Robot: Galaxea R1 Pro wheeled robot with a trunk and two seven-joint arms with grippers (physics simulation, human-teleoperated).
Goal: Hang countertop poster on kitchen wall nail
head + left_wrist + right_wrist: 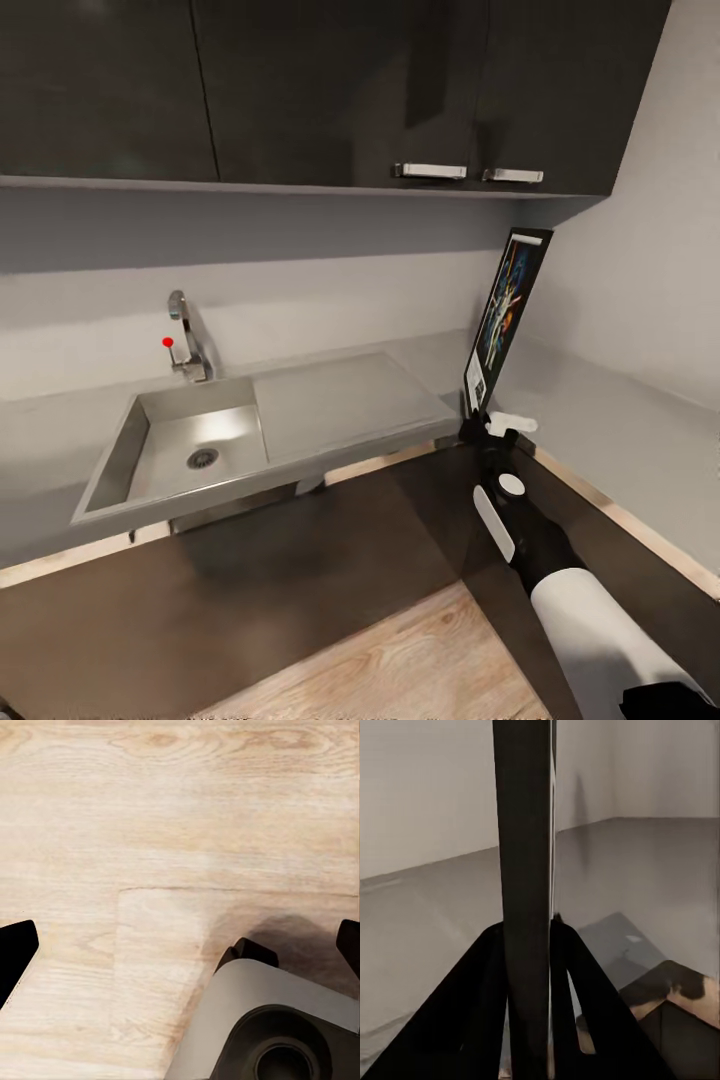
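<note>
The poster stands upright over the corner of the grey kitchen countertop, its black frame and dark blue artwork facing left. My right gripper is shut on the poster's bottom edge, just past the worktop's front edge. In the right wrist view the poster shows edge-on as a dark vertical bar, with my black fingers pressed against both its sides above the countertop. My left gripper hangs open over wooden floor, holding nothing.
A built-in steel sink with a tap lies left of the poster. Dark wall cabinets hang above the worktop. Dark base cabinets front the counter. The robot's grey base stands on the wood floor.
</note>
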